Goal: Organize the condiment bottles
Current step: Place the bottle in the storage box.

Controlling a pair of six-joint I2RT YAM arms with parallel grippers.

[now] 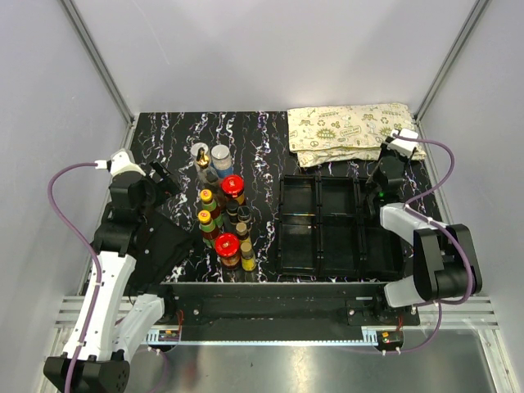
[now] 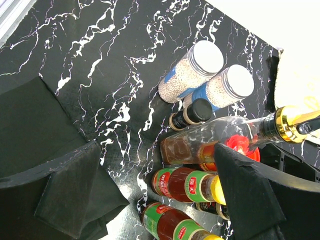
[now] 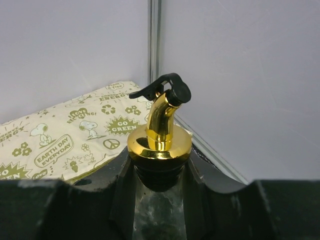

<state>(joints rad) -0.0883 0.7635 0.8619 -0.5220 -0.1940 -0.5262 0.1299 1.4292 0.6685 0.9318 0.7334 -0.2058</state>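
Several condiment bottles stand clustered left of centre: red-lidded jars, yellow-capped sauces, two grey-lidded shakers. In the left wrist view I see the shakers, a black-capped bottle, a clear gold-spouted bottle and yellow-capped sauces. My left gripper is open beside the cluster, its fingers wide apart. My right gripper hangs over the back right of the black tray. It is shut on the neck of a gold-spouted glass bottle, whose body is hidden by the fingers.
The black compartment tray sits right of centre. A cream printed cloth lies at the back right corner, also seen behind the spout as a cream cloth. White walls and metal posts close the sides and back.
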